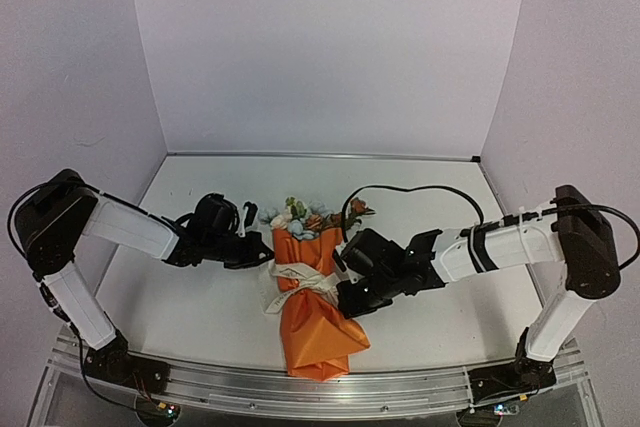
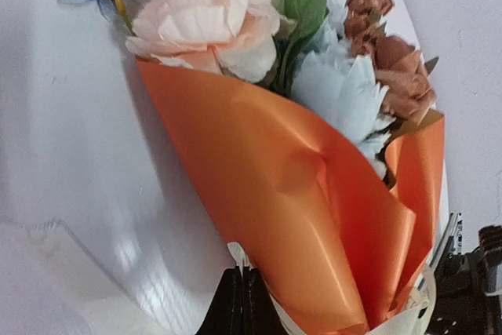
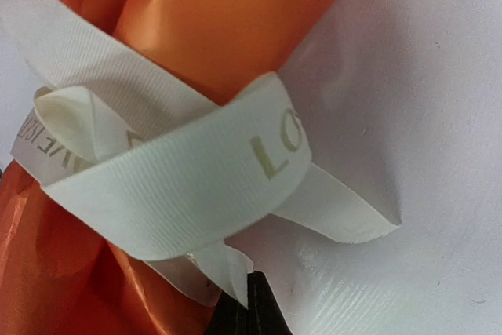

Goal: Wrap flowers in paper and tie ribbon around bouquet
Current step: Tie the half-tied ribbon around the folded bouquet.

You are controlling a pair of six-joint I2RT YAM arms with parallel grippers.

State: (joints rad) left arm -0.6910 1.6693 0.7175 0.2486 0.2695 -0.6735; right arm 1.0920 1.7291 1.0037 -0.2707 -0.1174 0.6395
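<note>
A: Quick status: bouquet [image 1: 312,312] done?

B: Wrap part yes, imo. Paper [image 2: 298,194] is rolled into a cone, orange side out, w/ flowers [image 2: 212,25] sticking out the wide end. Whole thing lies flat on the table [image 1: 200,317], between the two grippers.

A: Ribbon?

B: Ribbon [image 3: 180,186] goes round the cone's narrow waist & crosses over itself right ahead of the right gripper [image 3: 249,288] tips. Looks slack tho: the band stands off the paper on the jaw side, not cinched. Can't tell if it's a real knot or just a crossover. No bow visible.

A: Jaws?

B: Right: pressed together. A ribbon tail runs down to the tips; can't tell if it's nipped between them or just beside. Left gripper [image 2: 240,282]: also pressed together, tips just short of the cone's waist. There's a bit of white at the tips, prob. ribbon, but not sure it's held.

A: So what's left?

B: Judging from this: pull both ends apart to snug the band, then finish the knot/bow. Approx. the last stretch of the task. Risk: thin paper creases, or the cone slips if the pull's uneven.
</note>
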